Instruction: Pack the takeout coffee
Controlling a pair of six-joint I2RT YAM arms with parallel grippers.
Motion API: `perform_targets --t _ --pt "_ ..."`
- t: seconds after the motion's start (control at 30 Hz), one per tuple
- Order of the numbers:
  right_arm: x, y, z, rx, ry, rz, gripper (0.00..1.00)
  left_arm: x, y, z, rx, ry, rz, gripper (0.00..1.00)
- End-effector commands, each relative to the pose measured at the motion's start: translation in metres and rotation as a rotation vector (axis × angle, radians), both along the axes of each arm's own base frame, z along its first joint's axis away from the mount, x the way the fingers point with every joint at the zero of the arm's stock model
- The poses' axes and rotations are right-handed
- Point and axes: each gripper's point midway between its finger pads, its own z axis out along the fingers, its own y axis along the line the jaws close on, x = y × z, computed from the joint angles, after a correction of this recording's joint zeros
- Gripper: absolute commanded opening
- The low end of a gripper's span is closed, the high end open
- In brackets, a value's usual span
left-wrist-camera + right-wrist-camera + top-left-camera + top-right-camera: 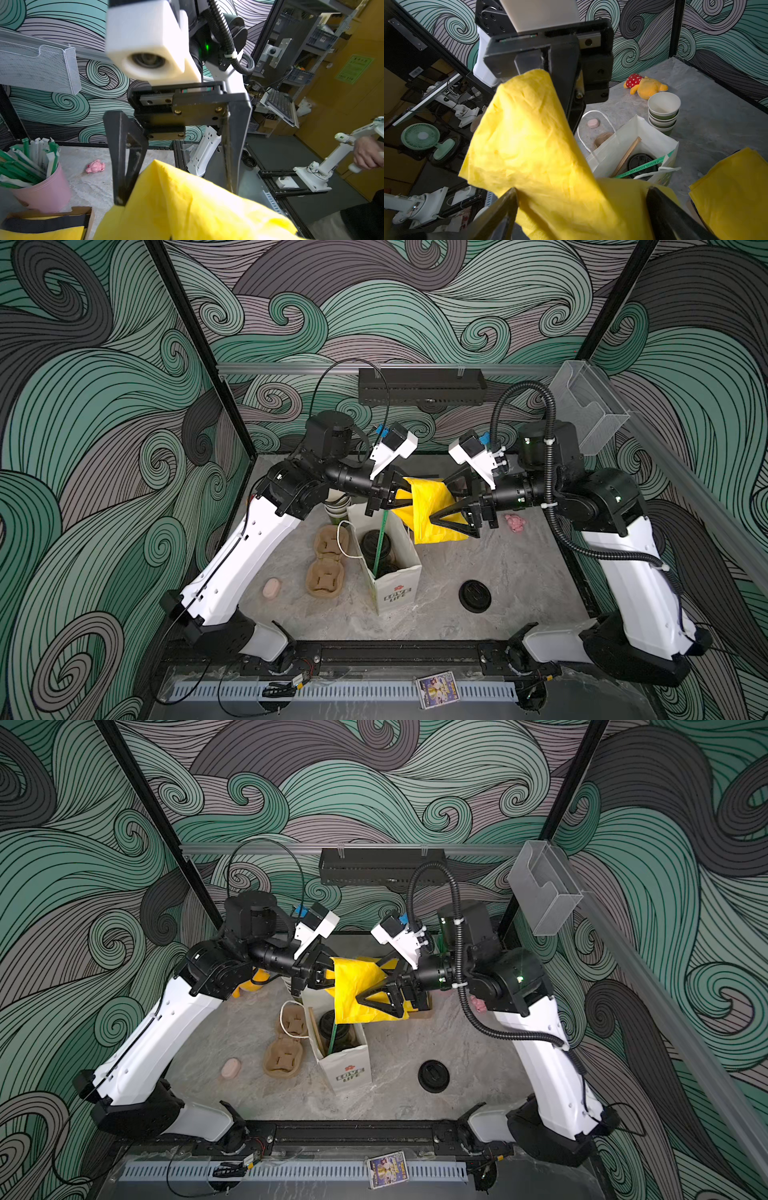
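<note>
The takeout coffee [376, 541] [641, 164] stands inside a white paper bag [395, 589] [347, 1073] [643, 133]; only its black lid shows, with a green straw [380, 547] [648, 166] beside it. Above the bag's far side hangs a yellow paper sheet [428, 506] [357, 986] [187, 203] [529, 145]. My left gripper [399, 497] [326, 977] [544, 62] is shut on its edge. My right gripper [436, 499] [368, 982] [176, 197] [581, 195] stands open, with the sheet draped between its spread fingers.
A brown two-cup carrier [326, 568] and a pink oval [272, 588] lie left of the bag. Lidless nested cups [663, 110] stand behind it. A loose black lid [475, 595] lies to the right. A pink pot of straws [41, 187] and more yellow sheets [733, 197] sit at the back.
</note>
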Motion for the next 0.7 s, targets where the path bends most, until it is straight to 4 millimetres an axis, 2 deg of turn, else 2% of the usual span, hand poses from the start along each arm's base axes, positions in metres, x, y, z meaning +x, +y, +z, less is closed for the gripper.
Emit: perform_targets --t 0.0,0.1,0.17,0.23,0.27,0.33,0.4,0.47,0.57,0.67 --pt "-0.011 0.004 0.007 0.032 -0.049 0.060 0.80 -0.009 0.003 0.016 -0.056 -0.040 -0.027 0.00" --pt "-0.011 0.007 0.012 0.051 -0.054 0.063 0.51 -0.005 0.003 0.014 -0.045 -0.044 -0.002 0.00" --pt "-0.012 0.008 0.015 0.065 -0.041 0.064 0.39 0.002 0.003 0.011 -0.028 -0.061 0.041 0.00" --pt "-0.014 0.008 0.018 0.069 -0.031 0.061 0.25 0.001 0.012 0.019 -0.029 -0.125 0.112 0.25" --pt "-0.014 0.008 0.018 0.070 -0.023 0.057 0.19 0.004 0.015 0.019 -0.024 -0.148 0.144 0.33" --pt "-0.013 0.008 0.020 0.066 -0.010 0.029 0.00 0.008 0.023 0.023 -0.015 -0.199 0.227 0.52" --pt "-0.012 0.008 0.019 0.053 -0.007 -0.014 0.00 0.011 0.036 0.027 -0.005 -0.236 0.318 0.73" --pt "-0.014 0.010 0.017 0.037 -0.006 -0.047 0.00 0.014 0.053 0.030 0.004 -0.265 0.439 0.86" --pt "-0.007 0.015 0.014 0.007 0.014 -0.164 0.00 0.025 0.098 0.030 0.021 -0.297 0.721 0.88" --pt "0.003 0.030 0.008 -0.003 0.078 -0.317 0.00 0.045 0.171 0.021 0.007 -0.219 1.150 0.92"
